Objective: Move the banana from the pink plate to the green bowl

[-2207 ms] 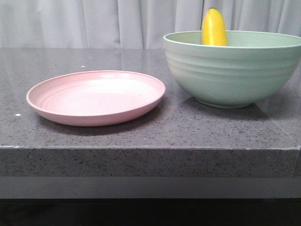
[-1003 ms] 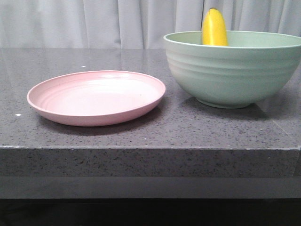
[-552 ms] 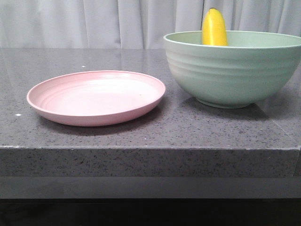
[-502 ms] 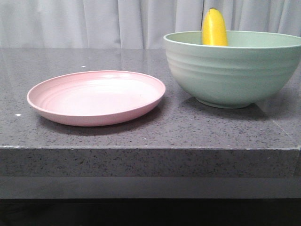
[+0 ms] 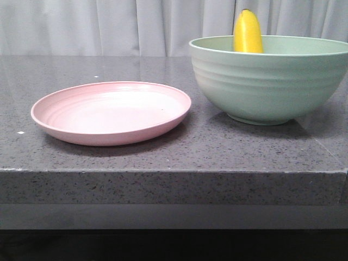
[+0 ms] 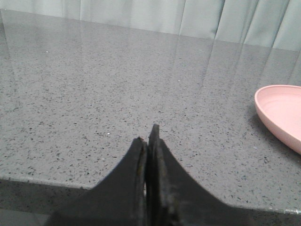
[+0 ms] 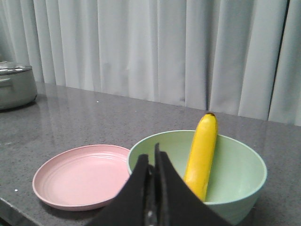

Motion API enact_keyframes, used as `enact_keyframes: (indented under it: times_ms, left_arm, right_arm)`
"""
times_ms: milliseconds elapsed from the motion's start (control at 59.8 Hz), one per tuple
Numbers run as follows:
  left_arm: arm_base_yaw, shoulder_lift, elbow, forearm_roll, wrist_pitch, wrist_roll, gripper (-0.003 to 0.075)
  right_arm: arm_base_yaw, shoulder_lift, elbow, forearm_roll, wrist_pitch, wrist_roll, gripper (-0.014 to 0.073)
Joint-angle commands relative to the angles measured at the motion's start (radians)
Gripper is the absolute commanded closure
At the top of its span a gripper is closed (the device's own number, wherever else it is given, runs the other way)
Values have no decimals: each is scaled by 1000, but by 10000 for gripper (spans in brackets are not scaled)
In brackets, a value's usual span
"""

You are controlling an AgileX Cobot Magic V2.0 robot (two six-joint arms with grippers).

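The banana (image 5: pixel 248 32) stands on end inside the green bowl (image 5: pixel 269 81), leaning on its far wall, its dark tip above the rim; it also shows in the right wrist view (image 7: pixel 202 157). The pink plate (image 5: pixel 111 111) sits empty left of the bowl. Neither gripper shows in the front view. My right gripper (image 7: pixel 151 157) is shut and empty, held back from the bowl (image 7: pixel 235 179) and plate (image 7: pixel 82 176). My left gripper (image 6: pixel 147 139) is shut and empty near the table's front edge, left of the plate (image 6: pixel 280 115).
A metal pot (image 7: pixel 14 84) stands at the far left of the grey stone table (image 5: pixel 163 147). White curtains (image 5: pixel 109 27) hang behind the table. The table's front edge (image 5: pixel 174 171) runs close below the plate and bowl.
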Motion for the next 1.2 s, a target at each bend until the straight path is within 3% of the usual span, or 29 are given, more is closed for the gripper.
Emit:
enact_keyframes:
  times_ms: [0, 184, 251, 334, 518, 853, 1187]
  left_arm:
    - [1, -19, 2, -9, -90, -11, 741]
    - [1, -19, 2, -9, -90, -11, 741]
    - [1, -19, 2, -9, -90, -11, 741]
    - [1, -19, 2, -9, -90, -11, 741]
    - [1, -19, 2, -9, -90, -11, 741]
    - [1, -19, 2, -9, -90, -11, 741]
    - [1, -19, 2, -9, -90, -11, 741]
  right_arm:
    - [-4, 8, -25, -120, -54, 111, 657]
    - [-4, 8, -22, -551, -99, 622, 657]
    - [-4, 8, -7, -792, -135, 870, 657]
    - [-4, 8, 29, -962, -200, 1012, 657]
    - [-21, 4, 147, -1021, -313, 1033, 657]
    - [-110, -208, 370, -1019, -298, 1051, 657]
    - [-112, -208, 372, -1009, -253, 1051, 657]
